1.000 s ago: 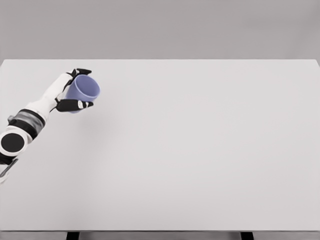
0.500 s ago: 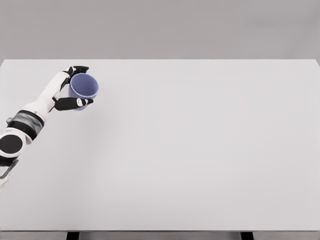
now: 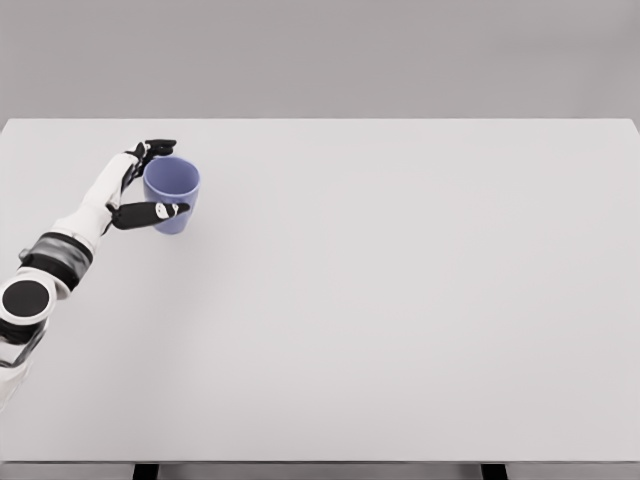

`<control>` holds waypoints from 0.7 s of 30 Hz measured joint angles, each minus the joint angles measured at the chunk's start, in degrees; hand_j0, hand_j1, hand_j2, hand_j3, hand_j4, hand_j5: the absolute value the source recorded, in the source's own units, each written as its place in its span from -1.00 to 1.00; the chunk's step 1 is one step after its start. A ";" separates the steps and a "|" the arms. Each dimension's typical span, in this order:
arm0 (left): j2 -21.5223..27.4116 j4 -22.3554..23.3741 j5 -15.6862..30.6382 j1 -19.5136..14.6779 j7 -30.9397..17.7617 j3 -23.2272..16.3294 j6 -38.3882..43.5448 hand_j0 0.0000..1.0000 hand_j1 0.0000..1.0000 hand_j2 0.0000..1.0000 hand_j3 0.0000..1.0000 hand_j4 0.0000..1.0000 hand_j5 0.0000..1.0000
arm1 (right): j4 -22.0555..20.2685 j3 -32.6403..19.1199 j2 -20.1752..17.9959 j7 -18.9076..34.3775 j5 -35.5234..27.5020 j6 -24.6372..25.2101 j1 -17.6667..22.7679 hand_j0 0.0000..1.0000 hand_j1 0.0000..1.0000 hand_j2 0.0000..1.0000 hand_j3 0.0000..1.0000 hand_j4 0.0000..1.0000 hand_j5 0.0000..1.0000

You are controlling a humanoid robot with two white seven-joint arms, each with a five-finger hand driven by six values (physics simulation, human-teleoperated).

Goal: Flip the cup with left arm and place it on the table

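Observation:
A blue-violet cup (image 3: 172, 194) stands upright at the table's far left, mouth up, its base on or just above the white table (image 3: 400, 300). My left hand (image 3: 176, 178) is shut on the cup. The dark fingers (image 3: 158, 147) wrap round its far side and the thumb (image 3: 160, 212) lies across its near side. The white left arm (image 3: 70, 240) comes in from the lower left. The right arm is out of view.
The table's left edge (image 3: 4, 200) lies close beside the arm. A plain grey wall (image 3: 320, 60) rises behind the table's far edge.
The cup has turned from tilted with its mouth facing me to upright, and it has come down and slightly toward me with the left hand still holding it.

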 measured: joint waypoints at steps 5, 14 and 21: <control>-0.44 0.01 0.04 0.70 0.00 0.90 -0.19 0.65 0.65 0.65 0.65 0.65 0.65 | 0.00 0.00 0.00 0.00 0.01 0.00 0.00 1.00 1.00 1.00 1.00 1.00 1.00; -1.11 0.19 -0.04 1.58 0.00 1.14 -0.75 0.69 0.69 0.69 0.69 0.69 0.69 | 0.00 0.00 0.00 0.00 0.00 0.00 0.00 1.00 1.00 1.00 1.00 1.00 1.00; -1.20 -0.07 -0.11 1.93 0.00 1.15 -1.09 0.87 0.87 0.87 0.87 0.87 0.87 | 0.00 0.00 0.00 0.00 0.00 0.00 0.00 1.00 1.00 1.00 1.00 1.00 1.00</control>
